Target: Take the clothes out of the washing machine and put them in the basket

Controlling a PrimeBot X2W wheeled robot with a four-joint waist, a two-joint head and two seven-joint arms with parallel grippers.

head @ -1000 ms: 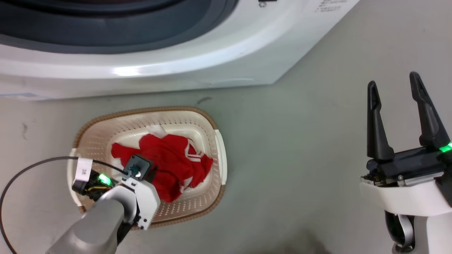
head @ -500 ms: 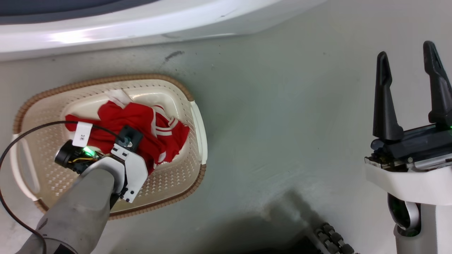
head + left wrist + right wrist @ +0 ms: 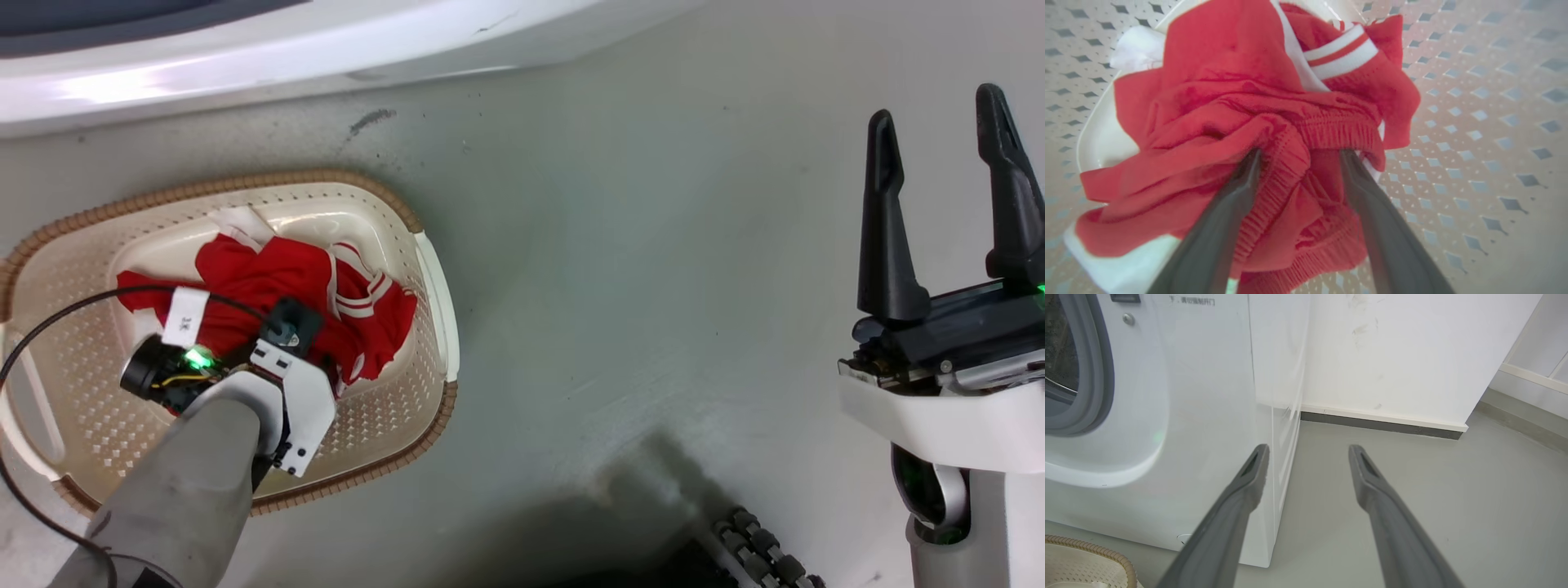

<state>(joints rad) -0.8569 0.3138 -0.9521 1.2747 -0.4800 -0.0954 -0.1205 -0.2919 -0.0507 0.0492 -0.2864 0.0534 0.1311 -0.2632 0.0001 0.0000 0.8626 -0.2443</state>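
Note:
The red clothes [image 3: 277,286] lie bunched in the cream basket [image 3: 245,178] on the floor, before the white washing machine [image 3: 245,65]. My left arm reaches down into the basket. In the left wrist view, my left gripper [image 3: 1298,153] stands open, its fingers spread either side of a fold of the red clothes [image 3: 1241,94] with an elastic waistband and white trim. My right gripper [image 3: 939,122] is open and holds nothing, over bare floor well to the right of the basket. In the right wrist view it [image 3: 1308,451] points at the washing machine's corner [image 3: 1200,396], with the basket rim [image 3: 1094,551] at lower left.
Grey floor [image 3: 653,286] stretches between the basket and my right arm. A black cable [image 3: 49,327] loops over the basket's left side. A white wall with dark skirting [image 3: 1380,424] stands right of the machine. Part of my wheeled base [image 3: 759,547] shows at the bottom.
The head camera has moved, so the basket sits further left and less of the machine shows. My left gripper has moved down to the clothes in the basket and opened. The right gripper remains open.

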